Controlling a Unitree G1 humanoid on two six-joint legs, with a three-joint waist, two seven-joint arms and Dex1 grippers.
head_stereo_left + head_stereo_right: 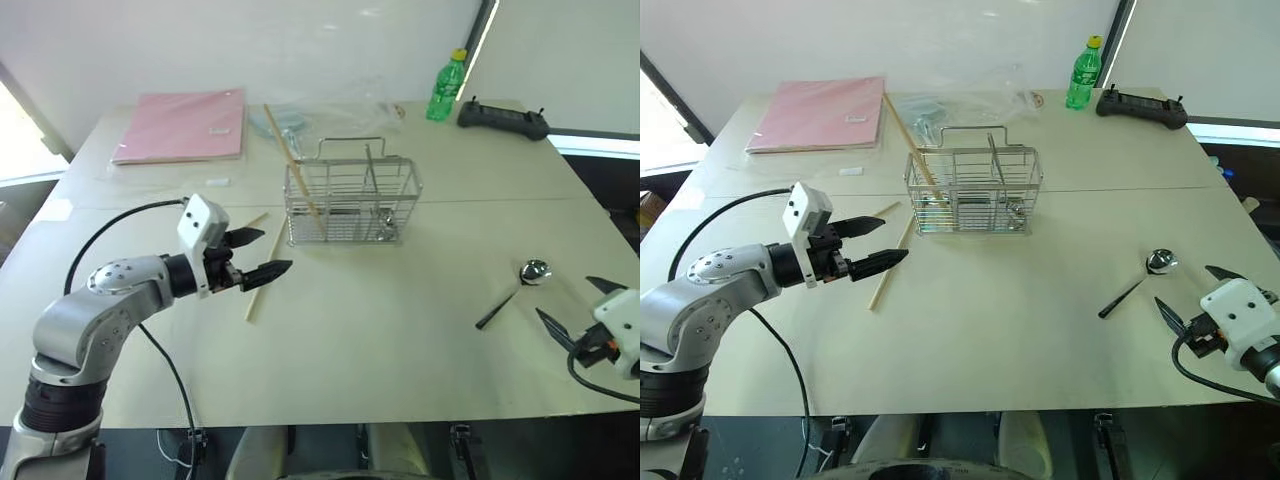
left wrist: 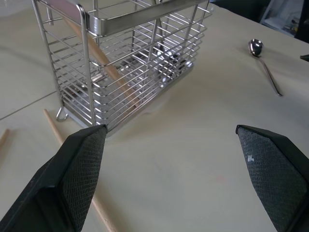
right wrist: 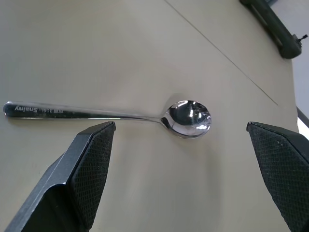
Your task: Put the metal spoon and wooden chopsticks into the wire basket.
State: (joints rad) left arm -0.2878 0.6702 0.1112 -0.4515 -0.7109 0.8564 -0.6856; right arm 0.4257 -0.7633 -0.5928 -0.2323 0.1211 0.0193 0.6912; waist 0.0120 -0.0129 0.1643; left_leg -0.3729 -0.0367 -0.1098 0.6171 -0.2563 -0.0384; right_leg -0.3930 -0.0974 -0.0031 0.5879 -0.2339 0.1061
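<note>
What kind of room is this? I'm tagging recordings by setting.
Probably a lab or office test area, not a kitchen: a plain table holding a handheld controller, a pink folder and a staged wire basket.

Lab, bare test table, controller

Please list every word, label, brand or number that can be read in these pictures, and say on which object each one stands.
"Snalny": engraved near the end of the metal spoon handle; this reading is uncertain.
A second short group of characters beside it on the handle: too small to read.
Green bottle: the label is too blurred to read.
Small white label on the pink folder: too small to read.
</note>
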